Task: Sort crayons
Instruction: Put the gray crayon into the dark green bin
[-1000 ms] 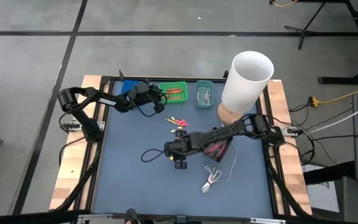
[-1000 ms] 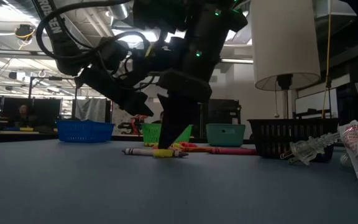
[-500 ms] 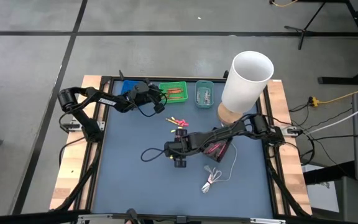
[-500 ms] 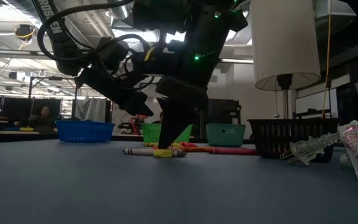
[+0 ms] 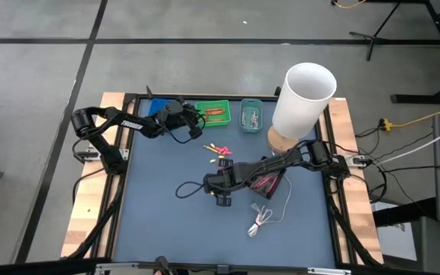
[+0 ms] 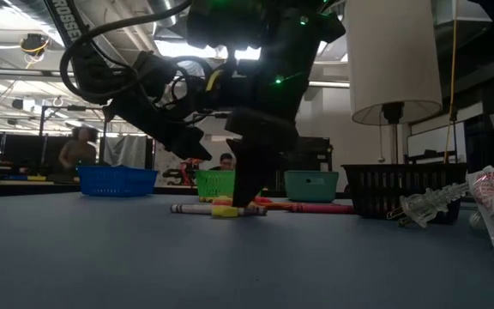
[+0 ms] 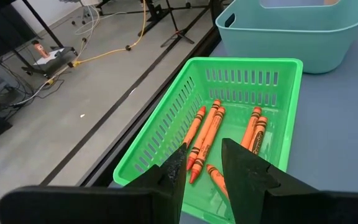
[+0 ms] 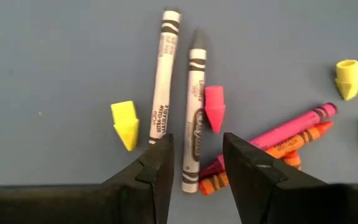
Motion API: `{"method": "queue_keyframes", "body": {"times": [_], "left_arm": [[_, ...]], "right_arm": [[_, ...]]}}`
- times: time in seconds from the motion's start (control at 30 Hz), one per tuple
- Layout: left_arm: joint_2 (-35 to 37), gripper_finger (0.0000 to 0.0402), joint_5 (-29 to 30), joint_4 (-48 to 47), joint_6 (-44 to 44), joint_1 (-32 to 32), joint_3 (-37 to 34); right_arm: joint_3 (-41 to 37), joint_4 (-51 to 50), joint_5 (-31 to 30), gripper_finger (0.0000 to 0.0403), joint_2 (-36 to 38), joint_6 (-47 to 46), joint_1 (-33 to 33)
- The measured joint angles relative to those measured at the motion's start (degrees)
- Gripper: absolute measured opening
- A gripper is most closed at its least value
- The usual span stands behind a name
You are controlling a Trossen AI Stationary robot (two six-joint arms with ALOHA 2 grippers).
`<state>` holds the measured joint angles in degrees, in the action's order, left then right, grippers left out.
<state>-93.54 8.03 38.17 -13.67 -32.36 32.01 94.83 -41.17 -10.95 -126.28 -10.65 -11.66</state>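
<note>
Loose crayons lie on the blue table top: a white one (image 8: 164,74) and a grey one (image 8: 195,106) side by side, a pink one (image 8: 291,129) and an orange one (image 8: 272,149) crossing beside them. My right gripper (image 8: 195,168) (image 6: 249,201) hangs open just above them, pointing steeply down. The grey crayon's near end shows between its fingers; I see no touch. My left gripper (image 7: 202,171) (image 5: 195,122) is open over the green tray (image 7: 166,124), with several orange crayons (image 7: 207,134) lying on the tray's floor.
Yellow caps (image 8: 126,123) and a pink cap (image 8: 214,107) lie among the crayons. A teal tray (image 5: 251,116) and a blue tray (image 5: 159,107) flank the green one at the far edge. A tall white cylinder (image 5: 302,99), a black basket (image 6: 393,189) and a white cable (image 5: 262,221) are on the right.
In the low view my right gripper's fingers have tipped a little more upright over the crayons. The pale crayon under the gripper has shifted a little to the right.
</note>
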Motion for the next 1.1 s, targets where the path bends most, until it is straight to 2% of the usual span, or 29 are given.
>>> {"method": "queue_keyframes", "body": {"times": [0.5, 0.87, 0.97, 1.1], "left_arm": [[0.0, 0.0086, 0.2, 0.0, 0.0, 0.0, 0.0], [0.0, 0.0086, 0.2, 0.0, 0.0, 0.0, 0.0], [0.0, 0.0086, 0.2, 0.0, 0.0, 0.0, 0.0], [0.0, 0.0086, 0.2, 0.0, 0.0, 0.0, 0.0]], "right_arm": [[0.1, 1.1, 1.4, 0.0138, -1.1, 0.4, 0.0], [0.1, 0.5, 1.5, 0.0137, -1.1, -4.3, 0.1], [0.1, 0.5, 1.7, 0.0122, -1.1, -4.3, 0.1], [0.1, 0.9, 3.0, 0.0081, -1.2, -4.1, 0.2]]}}
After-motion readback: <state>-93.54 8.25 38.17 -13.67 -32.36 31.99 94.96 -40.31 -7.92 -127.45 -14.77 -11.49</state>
